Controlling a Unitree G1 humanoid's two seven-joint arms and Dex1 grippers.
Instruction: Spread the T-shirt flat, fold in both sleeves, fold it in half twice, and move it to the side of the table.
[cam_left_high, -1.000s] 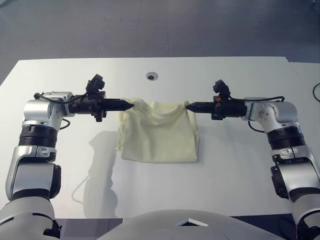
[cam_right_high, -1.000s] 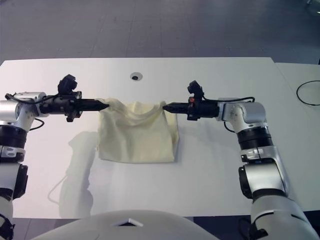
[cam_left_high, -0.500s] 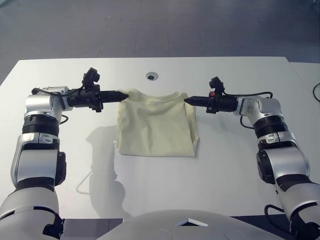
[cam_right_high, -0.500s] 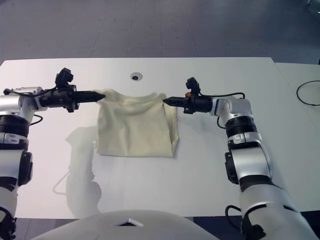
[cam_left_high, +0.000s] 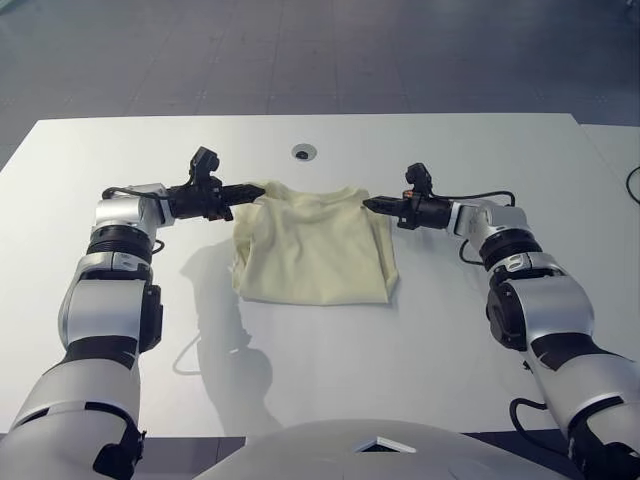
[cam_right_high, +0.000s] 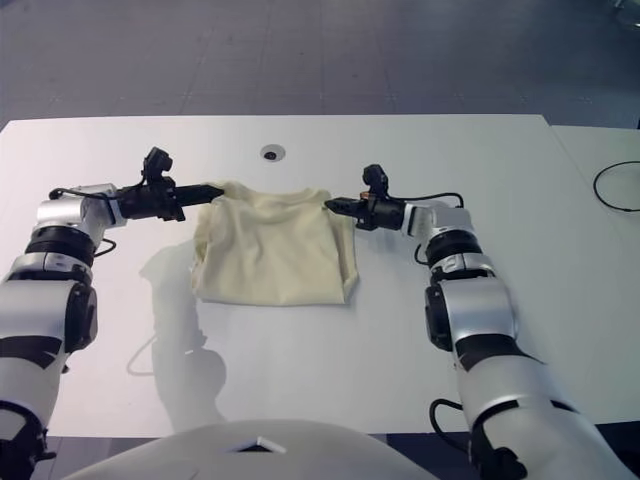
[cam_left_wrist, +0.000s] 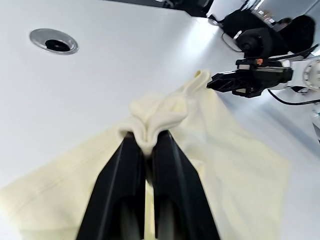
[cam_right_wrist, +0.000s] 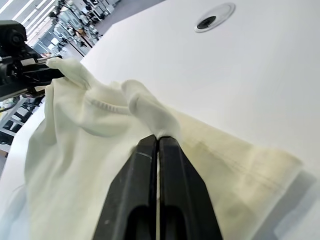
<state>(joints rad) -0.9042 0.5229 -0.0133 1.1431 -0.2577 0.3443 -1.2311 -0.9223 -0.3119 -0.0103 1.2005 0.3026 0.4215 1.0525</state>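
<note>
Near the middle of the white table (cam_left_high: 450, 330), the pale yellow T-shirt (cam_left_high: 315, 250) lies as a roughly square bundle, a bit in front of the round cable hole (cam_left_high: 304, 152). Left gripper (cam_left_high: 258, 189) has its two black fingers pinched tight on a bunched-up bit of fabric at the shirt's far left corner. The right gripper (cam_left_high: 368, 203) does the same at the far right corner, fingers pressed together on a little nub of cloth, with the collar edge strung between the two.

Head stereo pair above table (cam_left_high: 420, 350), wrist cameras close, facing across shared T-shirt (cam_left_high: 315, 245)
</note>
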